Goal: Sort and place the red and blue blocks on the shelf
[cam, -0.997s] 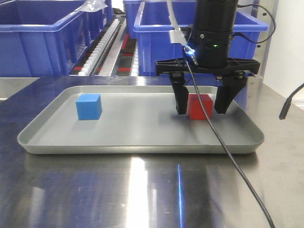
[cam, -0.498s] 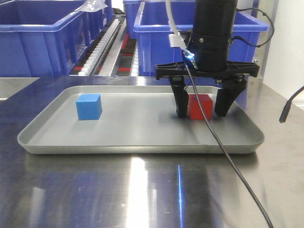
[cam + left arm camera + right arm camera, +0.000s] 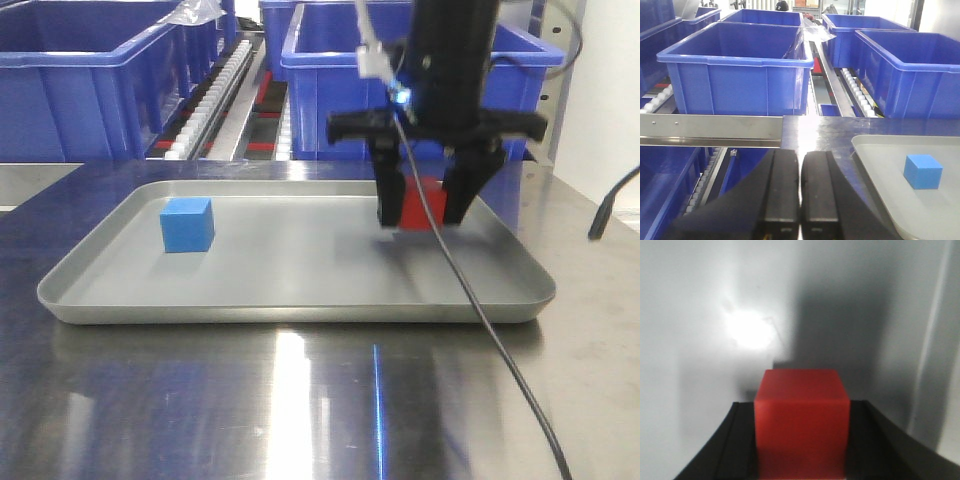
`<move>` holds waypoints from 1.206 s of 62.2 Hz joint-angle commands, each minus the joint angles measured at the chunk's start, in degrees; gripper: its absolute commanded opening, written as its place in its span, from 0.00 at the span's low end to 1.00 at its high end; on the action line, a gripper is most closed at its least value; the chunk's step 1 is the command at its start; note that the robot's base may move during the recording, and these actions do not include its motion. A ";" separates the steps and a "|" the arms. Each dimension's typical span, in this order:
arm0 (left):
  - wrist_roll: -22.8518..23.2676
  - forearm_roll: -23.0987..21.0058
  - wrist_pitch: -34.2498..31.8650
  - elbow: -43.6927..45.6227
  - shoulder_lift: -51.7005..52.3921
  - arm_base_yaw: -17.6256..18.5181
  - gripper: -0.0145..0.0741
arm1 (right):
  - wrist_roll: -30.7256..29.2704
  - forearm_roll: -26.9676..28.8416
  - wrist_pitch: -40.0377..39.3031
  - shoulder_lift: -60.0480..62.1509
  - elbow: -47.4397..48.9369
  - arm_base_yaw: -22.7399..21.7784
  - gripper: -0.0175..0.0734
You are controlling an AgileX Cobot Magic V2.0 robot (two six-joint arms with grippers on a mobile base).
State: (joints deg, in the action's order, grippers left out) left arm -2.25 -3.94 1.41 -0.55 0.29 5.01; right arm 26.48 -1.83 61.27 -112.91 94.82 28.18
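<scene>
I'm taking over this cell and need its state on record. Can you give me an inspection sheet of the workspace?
Surface: reflective steel table carrying a shallow metal tray.
Job's things: red block clamped in the right gripper; blue block lying free in the tray's left part; shelf behind the table.
Clutter: clear plastic sheet on the rim of one of the blue bins.
Grippers: right gripper shut on the red block; left gripper shut, holding nothing, left of the tray.
Cables: black cable hangs from the right arm across the tray's front rim; second black cable at the right edge.
Surroundings: blue bins beside the shelf's roller tracks.
</scene>
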 commanded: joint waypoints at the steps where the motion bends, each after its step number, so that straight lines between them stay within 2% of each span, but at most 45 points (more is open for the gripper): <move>1: 0.02 -0.12 -5.05 -2.55 0.98 0.36 0.30 | -2.76 -1.34 -1.29 6.43 1.80 -0.45 0.26; 15: 0.02 -0.12 -5.05 -2.55 0.98 0.36 0.30 | -14.92 -1.10 -4.94 14.57 -3.87 -3.15 0.26; 23: 0.02 -0.12 -5.05 -2.55 0.98 0.36 0.30 | -20.73 1.83 -12.28 21.06 -11.44 -7.14 0.26; 35: 0.02 -0.12 -5.05 -2.55 0.98 0.36 0.30 | -24.21 5.25 -23.34 30.65 -22.76 -14.13 0.26; 44: 0.02 -0.12 -5.05 -2.55 0.98 0.36 0.30 | -29.17 7.56 -34.64 38.04 -31.98 -19.35 0.26; 51: 0.02 -0.12 -5.05 -2.55 0.98 0.36 0.30 | -30.12 9.51 -43.29 43.98 -39.25 -23.41 0.26; 59: 0.02 -0.12 -5.05 -2.55 0.98 0.36 0.30 | -30.12 10.11 -49.52 50.63 -46.58 -26.45 0.26; 75: 0.02 -0.12 -5.05 -2.55 0.98 0.36 0.30 | -29.28 10.53 -54.19 64.32 -58.57 -26.33 0.26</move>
State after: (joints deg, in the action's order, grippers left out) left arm -2.25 -3.94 1.41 -0.55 0.29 5.01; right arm -2.89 8.32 12.79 -53.32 37.31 1.92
